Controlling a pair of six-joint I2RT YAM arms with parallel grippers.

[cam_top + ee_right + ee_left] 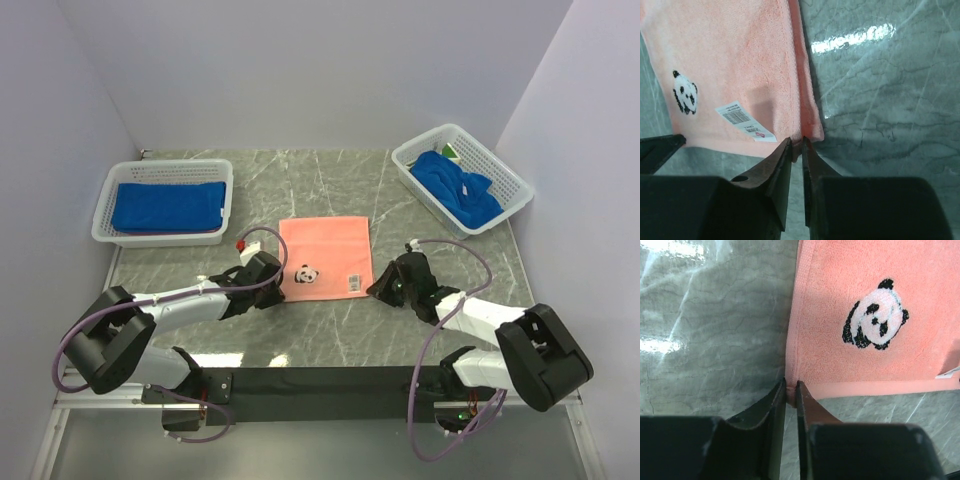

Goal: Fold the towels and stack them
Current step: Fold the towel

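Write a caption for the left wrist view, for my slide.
Left gripper pinches a corner of the salmon-pink panda towel on the grey table.

A white label (745,121) with a barcode lies on the salmon-pink towel (730,60) by its near right corner; its print is too small to read.

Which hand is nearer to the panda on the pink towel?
Left. The left hand pinches the pink towel at the near corner beside the panda; the right hand pinches the other near corner, farther away.
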